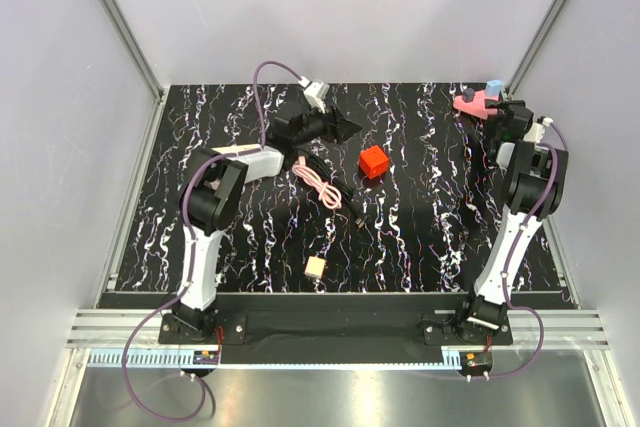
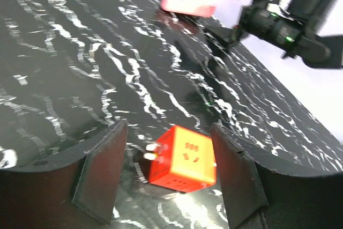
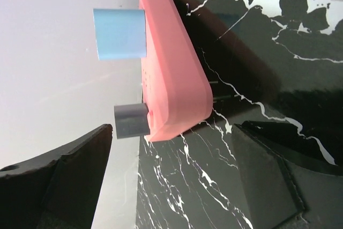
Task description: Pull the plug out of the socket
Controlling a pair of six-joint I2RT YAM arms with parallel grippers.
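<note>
Socket bar: a long, narrow cream-beige rectangular strip lying left of centre on the table. The top view shows only a thin pale edge of it, because the left arm's grey forearm crosses over it; whether a plug sits in it cannot be told. The table is a flat black slab veined with white, marble-like and glossy. Pale matt walls and aluminium rails close it on 3 sides. Left gripper: 2 black, flat-padded fingers spread apart, holding nothing. Just beyond them lies a red cube of smooth plastic with rounded edges, slot openings on 1 face and bright metal prongs on its side, clear of both fingers. Beside this cube, toward the left arm, a pink cable lies looped and a black cable runs toward the near edge. A small beige cube stands alone nearer the bases. Right gripper: fingers at full spread, empty, facing a pink block with rounded corners at the table's far right corner, near the wall. A blue stub and a grey stub stand out of it. Small marks on its face are too blurred to read. The widest bare stretch lies between the red cube and the right arm.
</note>
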